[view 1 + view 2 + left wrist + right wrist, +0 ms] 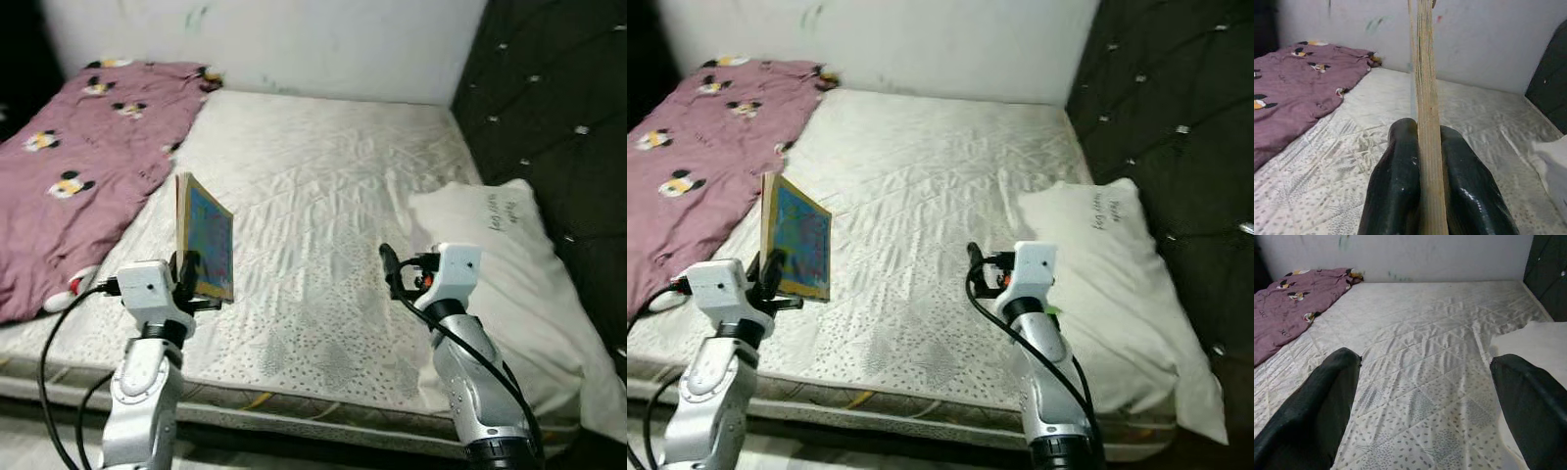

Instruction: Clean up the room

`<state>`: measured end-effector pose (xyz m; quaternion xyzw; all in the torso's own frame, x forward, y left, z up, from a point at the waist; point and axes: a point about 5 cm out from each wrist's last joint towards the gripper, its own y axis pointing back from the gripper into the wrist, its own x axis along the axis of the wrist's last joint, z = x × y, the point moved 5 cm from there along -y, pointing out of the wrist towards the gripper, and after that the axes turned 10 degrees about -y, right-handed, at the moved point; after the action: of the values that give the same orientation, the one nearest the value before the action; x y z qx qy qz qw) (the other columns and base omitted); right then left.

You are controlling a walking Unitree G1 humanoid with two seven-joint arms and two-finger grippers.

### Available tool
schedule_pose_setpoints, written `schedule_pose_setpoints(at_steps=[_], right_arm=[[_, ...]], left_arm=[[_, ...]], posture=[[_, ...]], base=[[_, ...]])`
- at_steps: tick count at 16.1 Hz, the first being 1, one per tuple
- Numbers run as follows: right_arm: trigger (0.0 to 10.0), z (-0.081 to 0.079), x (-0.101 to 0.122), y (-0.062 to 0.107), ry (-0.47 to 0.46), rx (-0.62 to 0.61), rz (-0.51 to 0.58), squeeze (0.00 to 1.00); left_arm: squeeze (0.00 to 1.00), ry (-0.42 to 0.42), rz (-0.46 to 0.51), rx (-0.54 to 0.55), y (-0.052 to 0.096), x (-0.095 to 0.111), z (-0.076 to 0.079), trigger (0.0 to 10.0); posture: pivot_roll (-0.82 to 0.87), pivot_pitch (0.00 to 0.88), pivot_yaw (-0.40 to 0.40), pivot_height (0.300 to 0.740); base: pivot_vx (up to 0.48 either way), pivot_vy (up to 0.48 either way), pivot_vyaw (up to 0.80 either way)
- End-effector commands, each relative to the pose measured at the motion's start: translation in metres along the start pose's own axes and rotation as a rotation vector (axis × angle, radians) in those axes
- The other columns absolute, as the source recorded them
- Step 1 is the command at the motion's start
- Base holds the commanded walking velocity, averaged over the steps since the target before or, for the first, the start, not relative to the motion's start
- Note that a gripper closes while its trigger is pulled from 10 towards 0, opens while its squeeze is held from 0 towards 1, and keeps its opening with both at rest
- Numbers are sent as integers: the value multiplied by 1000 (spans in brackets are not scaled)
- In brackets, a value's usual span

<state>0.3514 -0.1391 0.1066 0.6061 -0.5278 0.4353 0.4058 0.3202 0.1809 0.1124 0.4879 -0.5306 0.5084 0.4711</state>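
A thin book (206,235) with a blue picture cover stands upright above the near left part of the white mattress (313,196). My left gripper (188,279) is shut on its lower edge; in the left wrist view both black fingers (1396,186) clamp the book's page edge (1426,122). My right gripper (394,269) hovers open over the near right of the mattress, beside a white pillow (509,274), with nothing between its fingers (1317,406).
A maroon blanket (78,157) with cartoon prints lies bunched along the mattress's left side. A dark tufted headboard (558,117) runs along the right. A white wall (265,39) closes the far end. The mattress's front edge (294,401) is just below my arms.
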Motion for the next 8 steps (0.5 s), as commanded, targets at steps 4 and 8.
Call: schedule_pose_setpoints(at_steps=[4, 8], right_arm=[[10000, 2, 1, 4, 31, 8, 3, 0], [10000, 2, 4, -2, 15, -3, 10, 0]], left_arm=[[0, 79, 60, -119, 9, 16, 12, 10000], [0, 217, 51, -167, 16, 14, 20, 10000]], posture=[[-23, 48, -20, 740], [-11, 59, -32, 740]], base=[[0, 0, 0], [0, 0, 0]])
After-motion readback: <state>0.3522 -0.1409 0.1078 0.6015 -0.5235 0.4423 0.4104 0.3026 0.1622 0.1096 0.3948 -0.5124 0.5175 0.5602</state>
